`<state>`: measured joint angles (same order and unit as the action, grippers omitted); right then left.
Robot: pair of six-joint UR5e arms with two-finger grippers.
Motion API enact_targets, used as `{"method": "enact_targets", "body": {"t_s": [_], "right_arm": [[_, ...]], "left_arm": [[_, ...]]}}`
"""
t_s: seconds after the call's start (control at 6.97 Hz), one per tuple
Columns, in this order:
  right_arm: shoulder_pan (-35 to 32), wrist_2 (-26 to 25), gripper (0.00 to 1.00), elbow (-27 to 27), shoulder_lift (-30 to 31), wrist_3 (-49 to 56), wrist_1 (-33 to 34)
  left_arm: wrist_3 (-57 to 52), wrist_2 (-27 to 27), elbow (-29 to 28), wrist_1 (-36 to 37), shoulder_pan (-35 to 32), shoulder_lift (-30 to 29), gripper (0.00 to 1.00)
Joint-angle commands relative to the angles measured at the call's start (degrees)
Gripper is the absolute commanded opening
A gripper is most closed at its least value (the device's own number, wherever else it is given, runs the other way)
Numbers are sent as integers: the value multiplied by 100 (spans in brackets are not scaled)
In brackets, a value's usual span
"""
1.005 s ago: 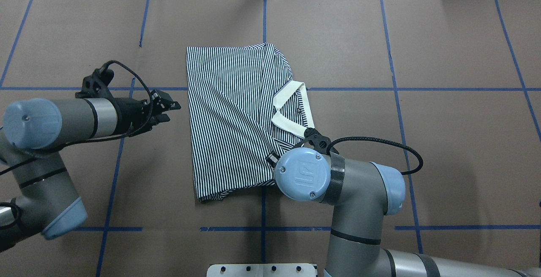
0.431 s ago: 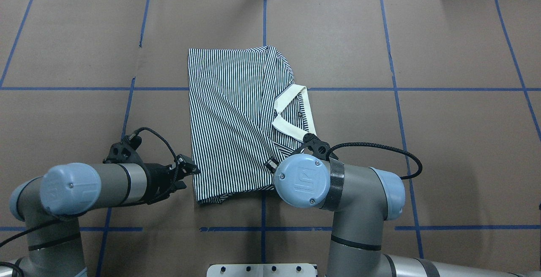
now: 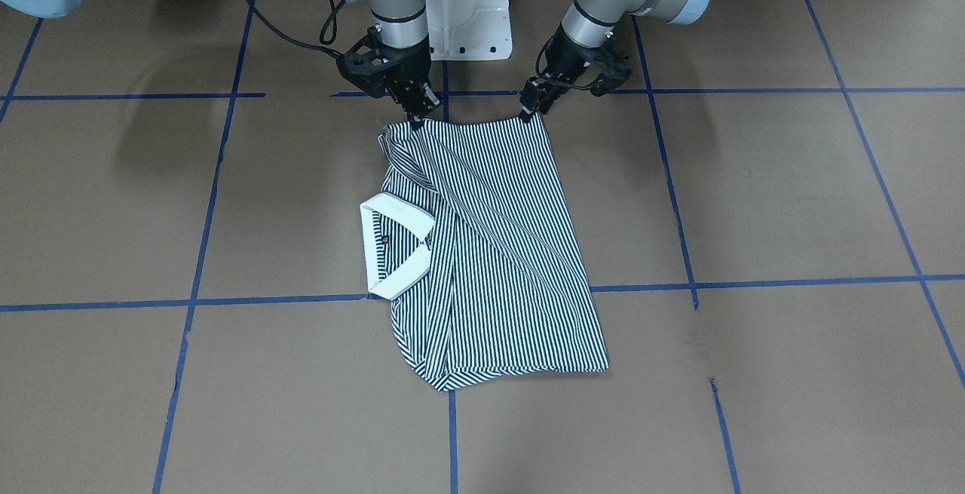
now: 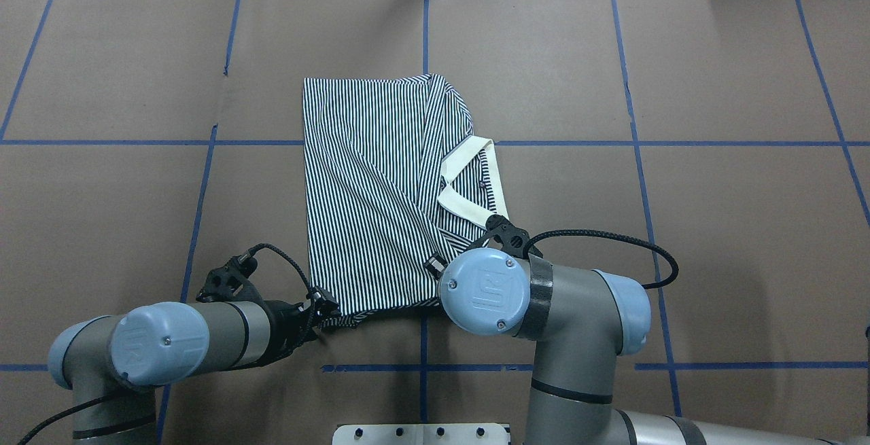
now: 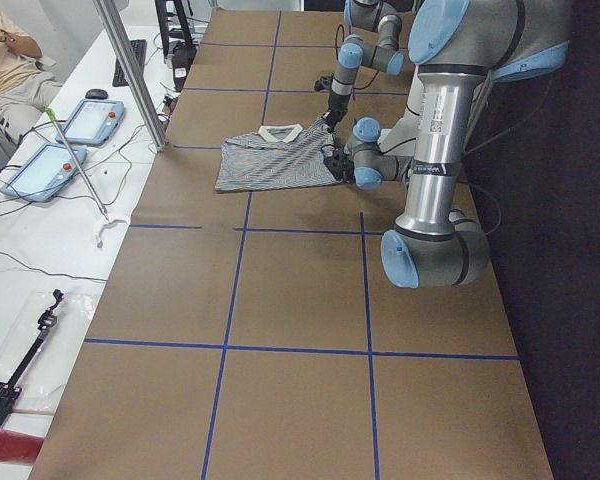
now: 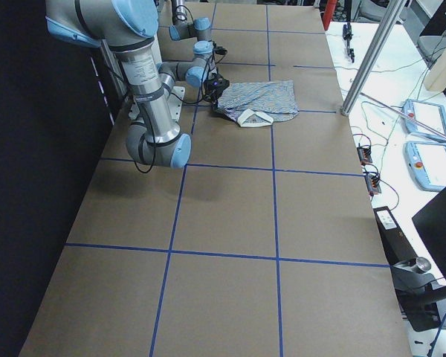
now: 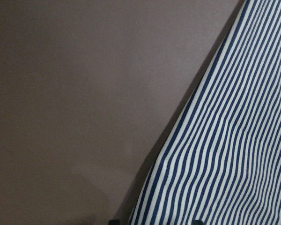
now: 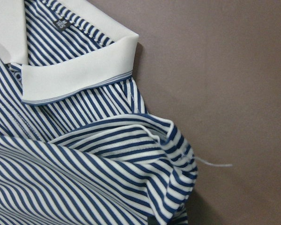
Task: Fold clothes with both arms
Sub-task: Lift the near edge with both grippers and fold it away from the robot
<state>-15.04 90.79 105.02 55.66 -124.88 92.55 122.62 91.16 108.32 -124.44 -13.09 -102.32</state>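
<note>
Brown kraft paper, matte and faintly creased, covered my table, and thin blue tape lines cut it into large squares. At the middle of it, across the central tape line, lay the shirt, already folded into a rough oblong of soft knit cloth with fine navy and white stripes. The stripes ran straight along the flat parts and bent where a long diagonal crease crossed the top layer. Its cream collar sat on the side toward my right arm, a smooth, stiffer band with a thin navy line near its edge, spread open in a V. Inside the neck I could make out a small dark label, too small to read. My right gripper came straight down on the near corner below the collar and was clenched on the shirt there; the cloth bunched into rounded, puffy folds at the fingers and a loose white thread stuck out sideways over the paper. My left arm reached in low from the side and put my left gripper at the other near corner. From its wrist camera the two dark fingertips showed apart, not clenched, with the striped edge lying between them against the bare paper. Behind both wrists stood the white base.
</note>
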Motion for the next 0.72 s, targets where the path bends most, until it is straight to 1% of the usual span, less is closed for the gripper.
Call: {"method": "enact_targets", "body": {"t_s": [0.0,0.14,0.29,0.43,0.57], "right_arm": [[1,0,0,-16,15,8,0],[1,0,0,-25,23,77,9],[1,-9,0,-17,15,78,9],[1,-9,0,1,6,87,9],[-52,-9,0,97,-29,95,87]], "left_arm": [[8,-19,-65,139,26,-86,52],[8,-37,-65,139,9,-86,19],[8,-46,-65,139,-17,-77,0],[-1,-54,-13,200,-87,-69,0],[-88,-159,75,462,-332,-138,0]]}}
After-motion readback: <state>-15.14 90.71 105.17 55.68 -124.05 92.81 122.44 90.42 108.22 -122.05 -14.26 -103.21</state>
